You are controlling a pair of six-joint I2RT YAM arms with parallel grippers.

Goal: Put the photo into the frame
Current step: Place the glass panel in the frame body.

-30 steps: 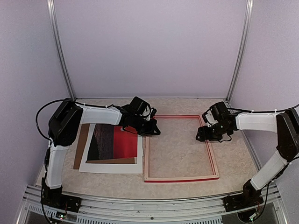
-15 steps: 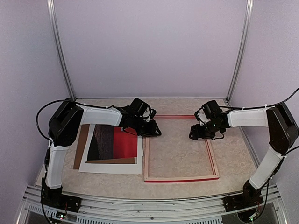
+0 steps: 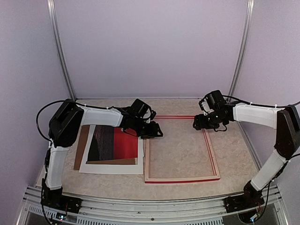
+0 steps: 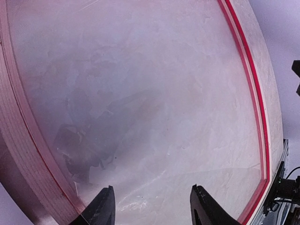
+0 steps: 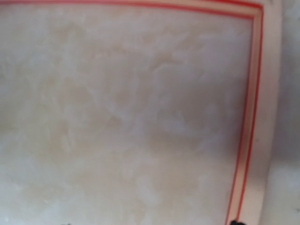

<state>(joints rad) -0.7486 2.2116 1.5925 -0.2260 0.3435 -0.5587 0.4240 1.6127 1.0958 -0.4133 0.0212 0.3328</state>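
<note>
Left jaws and right jaws both stand parted and empty over the frame. The left should pinch the photo by an edge, keeping it flat.

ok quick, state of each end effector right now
left end effector: open, holding nothing
right end effector: open, holding nothing
</note>
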